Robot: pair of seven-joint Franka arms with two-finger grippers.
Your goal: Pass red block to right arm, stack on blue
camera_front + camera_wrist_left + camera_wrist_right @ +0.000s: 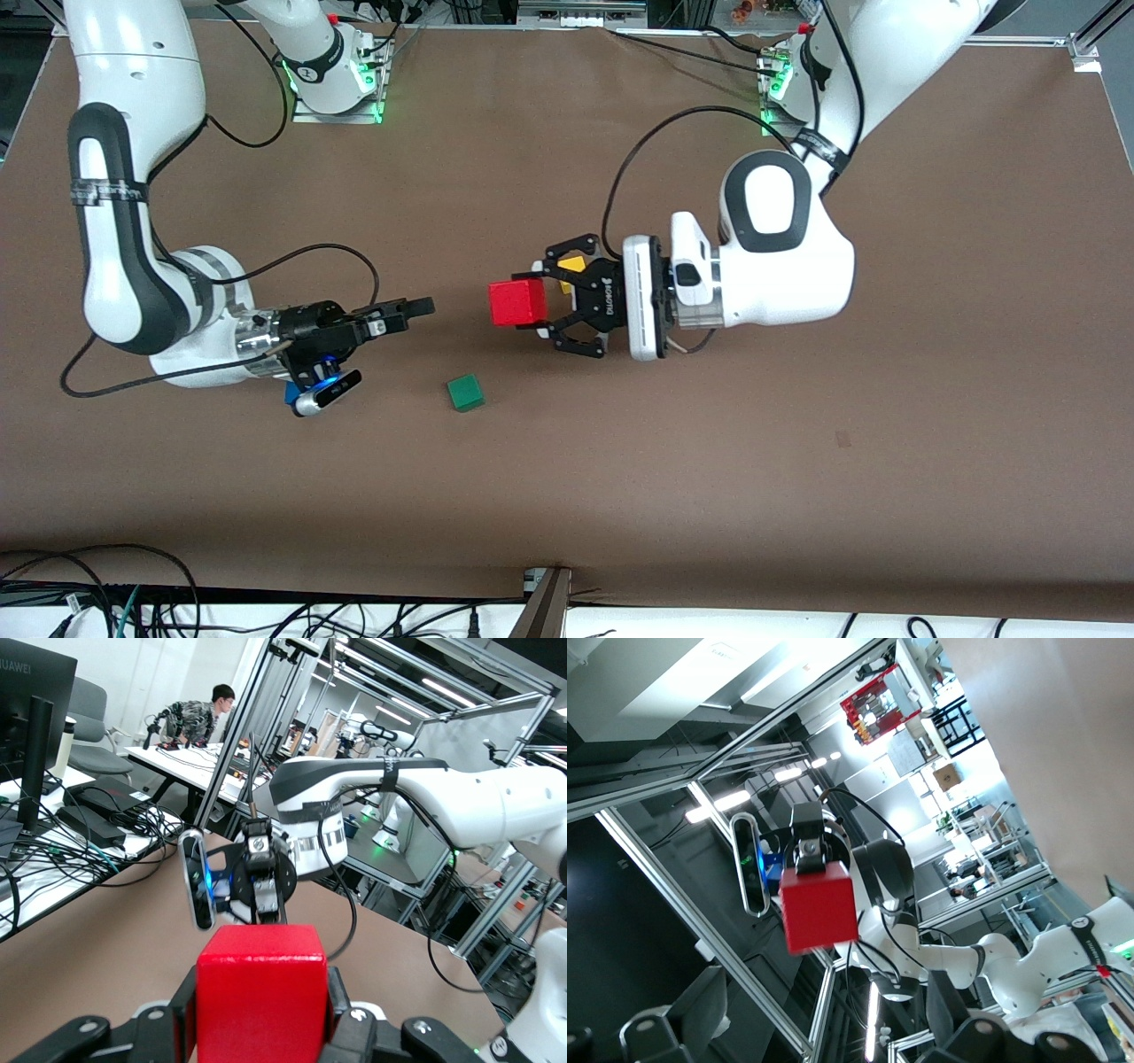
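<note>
My left gripper (534,303) is shut on the red block (517,303) and holds it sideways in the air over the table's middle. The block fills the left wrist view (261,1001) between the black claw fingers (341,1028). My right gripper (423,307) is open and empty, level with the block, a short gap away toward the right arm's end, pointing at it. In the right wrist view the red block (819,908) hangs ahead of the spread fingers (642,1032). The blue block (290,392) lies on the table, mostly hidden under the right wrist.
A green cube (465,392) lies on the table, nearer the front camera than the red block. A yellow cube (574,263) lies partly hidden by the left gripper. The right wrist's camera bar (328,390) hangs low by the blue block.
</note>
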